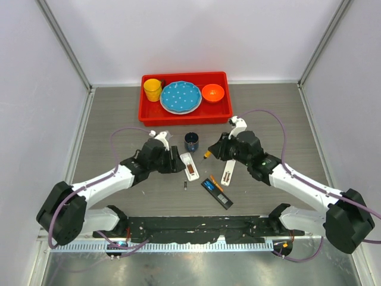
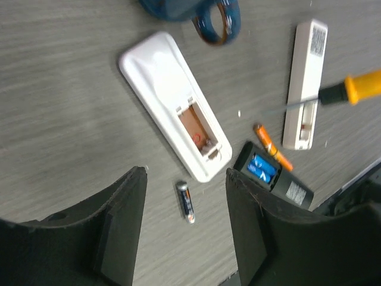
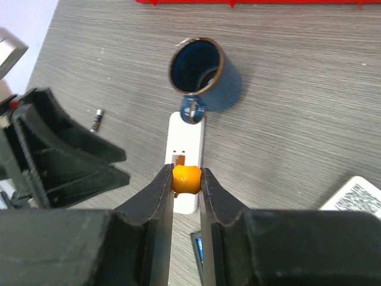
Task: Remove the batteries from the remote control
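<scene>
Left gripper (image 2: 186, 176): fingers spread, nothing held, hovering low over the table (image 2: 71, 107).

Just ahead of it and slightly right, white remote (image 2: 172, 101) lies back-up, cover off. Its battery bay (image 2: 196, 136) looks empty, only the spring contact showing. Dark grey battery (image 2: 186, 202) lies loose on the table between the spread fingers, just beside the remote's near end.

Further right of that gripper, orange battery (image 2: 272, 147) lies loose against the black remote (image 2: 280, 179), which has two blue batteries (image 2: 263, 168) seated in its bay. Beyond that, second white remote (image 2: 305, 83) has its bay open; contents too small to tell.

Right gripper (image 3: 187, 179): clenched on the orange handle of the screwdriver (image 2: 357, 88), shaft pointing out ahead of it toward the first white remote. Blue mug (image 3: 205, 74) stands ahead of its fingers.

Progress, my read: partway. White remote emptied, two cells out. Left: the blue pair in the black remote, maybe the second white one.
</scene>
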`<action>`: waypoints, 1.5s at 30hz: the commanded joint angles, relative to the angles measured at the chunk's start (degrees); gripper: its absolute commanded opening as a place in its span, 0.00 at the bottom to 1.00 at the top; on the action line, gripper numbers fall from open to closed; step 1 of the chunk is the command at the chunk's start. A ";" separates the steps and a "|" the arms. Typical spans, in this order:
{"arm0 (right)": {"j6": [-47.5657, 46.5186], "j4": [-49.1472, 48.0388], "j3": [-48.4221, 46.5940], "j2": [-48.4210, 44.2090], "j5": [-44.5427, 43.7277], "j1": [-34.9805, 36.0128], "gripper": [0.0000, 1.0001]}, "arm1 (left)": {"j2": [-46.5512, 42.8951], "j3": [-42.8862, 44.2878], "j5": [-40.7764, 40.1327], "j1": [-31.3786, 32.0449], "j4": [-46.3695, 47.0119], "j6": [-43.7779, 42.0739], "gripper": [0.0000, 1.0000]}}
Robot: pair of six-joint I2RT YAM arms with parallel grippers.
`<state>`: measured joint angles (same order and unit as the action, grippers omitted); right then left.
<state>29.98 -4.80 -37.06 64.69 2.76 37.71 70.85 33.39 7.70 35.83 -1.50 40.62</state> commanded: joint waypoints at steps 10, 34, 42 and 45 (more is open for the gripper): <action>-4.66 19.72 2.16 -12.82 -4.87 -3.96 0.01 | 6.65 6.68 -2.79 15.84 -2.13 2.18 0.60; 7.11 33.54 8.49 -18.98 -0.31 -3.88 0.01 | 24.68 10.82 4.60 19.36 11.69 8.77 0.60; 7.29 33.10 8.58 -19.51 0.40 -3.52 0.01 | 29.25 16.00 6.18 19.36 12.75 8.33 0.59; 7.20 32.84 8.49 -19.77 0.14 -3.52 0.01 | 30.84 18.03 6.88 19.36 12.92 7.90 0.59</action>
<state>36.82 27.73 -29.12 45.63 2.72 33.91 99.83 48.34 13.17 55.02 9.85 49.28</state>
